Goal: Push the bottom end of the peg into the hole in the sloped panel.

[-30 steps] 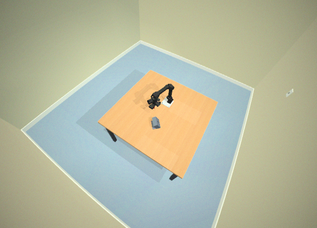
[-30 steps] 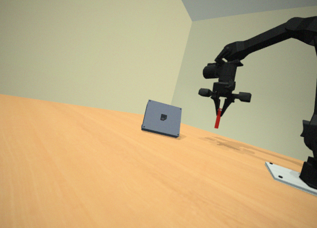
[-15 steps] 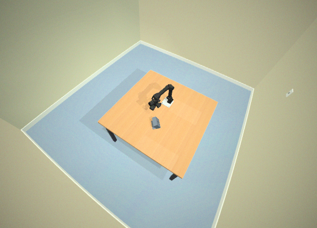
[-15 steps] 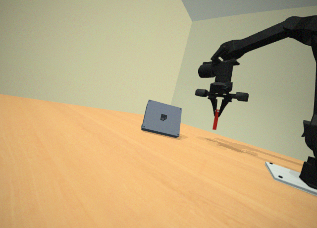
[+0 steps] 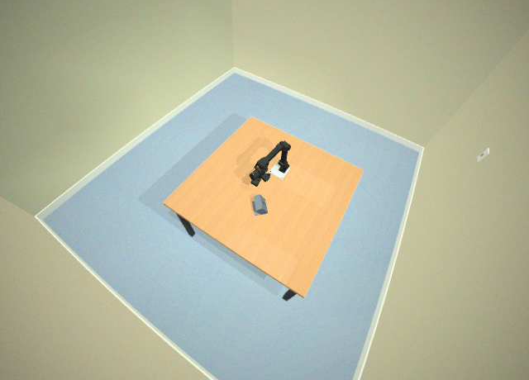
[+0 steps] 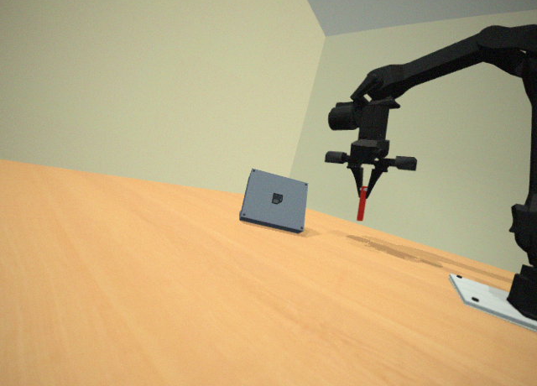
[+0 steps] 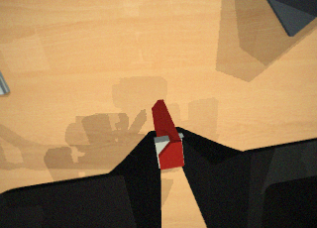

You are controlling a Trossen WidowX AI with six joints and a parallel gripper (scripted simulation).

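Observation:
The red peg (image 6: 361, 208) (image 7: 170, 154) has flat sides, with a pale patch at its top end. My gripper (image 6: 363, 195) (image 7: 164, 135) is shut on the peg near its top and holds it nearly upright, its bottom end well above the table. The grey-blue sloped panel (image 6: 260, 208) (image 5: 259, 205) stands on the table, to the left of the peg in the exterior view. The hole (image 6: 277, 198) in its face is dark, with several flat sides and one cut corner. In the wrist view only a corner of the panel (image 7: 292, 15) shows, at the top right. The peg is apart from the panel.
The wooden table (image 5: 221, 183) (image 6: 173, 286) carries the arm's pale base plate (image 5: 278, 172) (image 6: 485, 297), at the right in the exterior view. Shadows of the arm and panel fall on the table. Small dark screws mark the panel's corners.

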